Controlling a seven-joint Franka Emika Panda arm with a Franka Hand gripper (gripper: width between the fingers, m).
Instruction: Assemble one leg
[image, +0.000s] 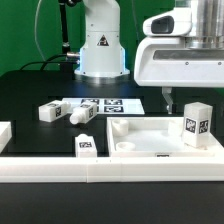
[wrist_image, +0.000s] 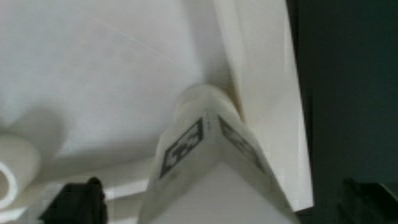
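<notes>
You've got the gripper (image: 170, 103) hanging just over the tabletop (image: 150, 150), fingers spread wide and nothing held. The leg (image: 197, 122) stands upright in the tabletop's near corner on the exterior view's right, just beside the gripper and a bit lower. From the wrist view, the leg (wrist_image: 205, 145) sits tucked against the tabletop's rim (wrist_image: 267, 80), lined up between the two fingertips (wrist_image: 80, 197), with neither touching it.
</notes>
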